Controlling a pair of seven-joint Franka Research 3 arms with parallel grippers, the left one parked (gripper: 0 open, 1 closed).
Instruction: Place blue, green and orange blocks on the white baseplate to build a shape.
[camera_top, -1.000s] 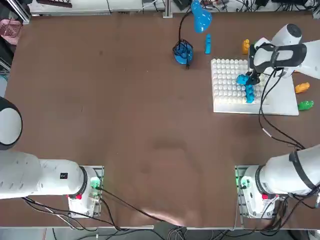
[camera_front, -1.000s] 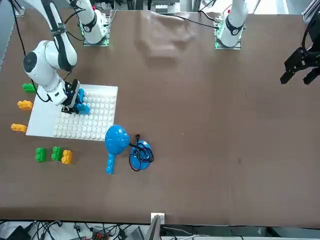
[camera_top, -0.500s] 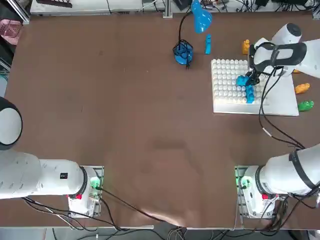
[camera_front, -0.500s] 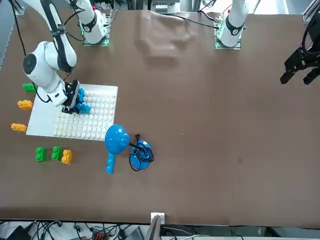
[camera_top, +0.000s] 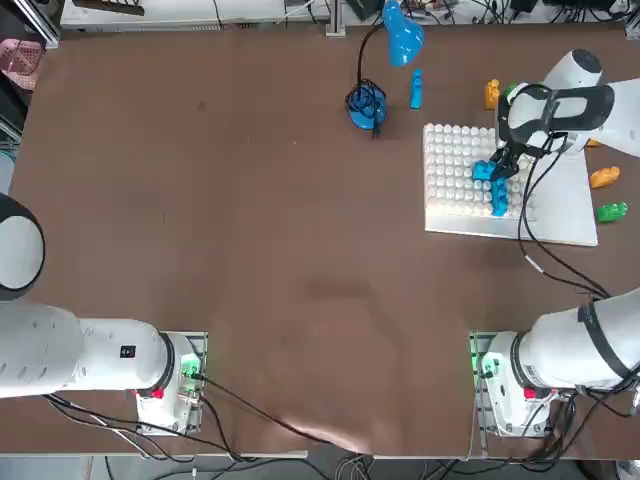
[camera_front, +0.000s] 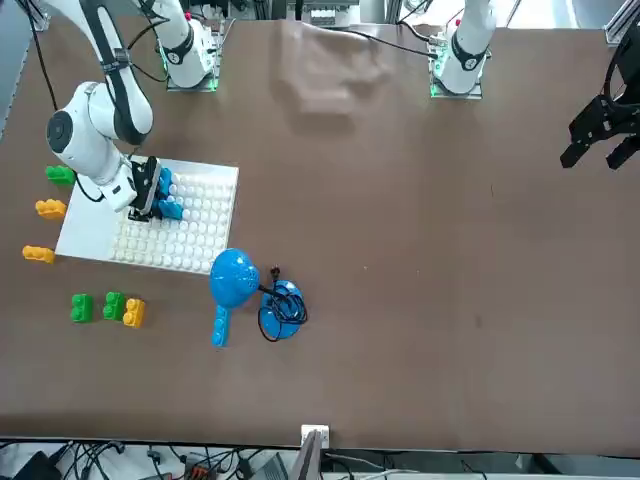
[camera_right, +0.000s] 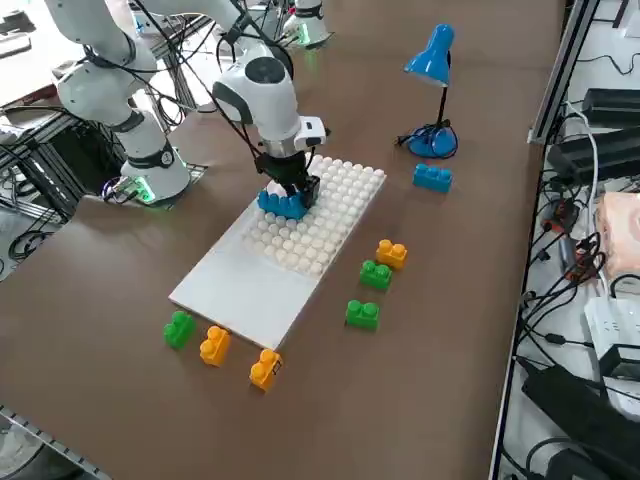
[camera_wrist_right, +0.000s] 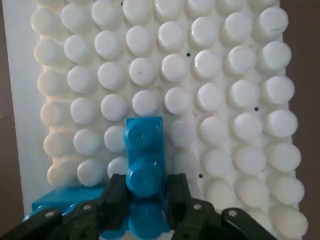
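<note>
The white baseplate (camera_top: 560, 200) (camera_front: 90, 235) (camera_right: 250, 285) lies at the table's far right, its studded half (camera_wrist_right: 225, 100) toward the middle. My right gripper (camera_top: 497, 165) (camera_front: 150, 190) (camera_right: 290, 185) (camera_wrist_right: 145, 185) is down on the studs, shut on a blue block (camera_wrist_right: 144, 150). Another blue block (camera_wrist_right: 65, 194) sits joined beside it; together they form a small blue cluster (camera_top: 495, 190) (camera_right: 283, 205). Loose orange blocks (camera_top: 604, 177) (camera_right: 213, 345) and a green block (camera_top: 611, 211) (camera_right: 179, 328) lie off the plate's smooth end.
A blue desk lamp (camera_top: 372, 100) (camera_right: 435, 60) stands beyond the plate's studded end, with a loose blue block (camera_top: 416, 88) (camera_right: 432, 176) beside it. Green (camera_right: 362, 314) (camera_right: 375, 274) and orange (camera_right: 391, 253) blocks lie along the plate's far side.
The baseplate has slid and turned slightly on the table, with the gripper and blue block moving along. The gripper stays shut on the block.
</note>
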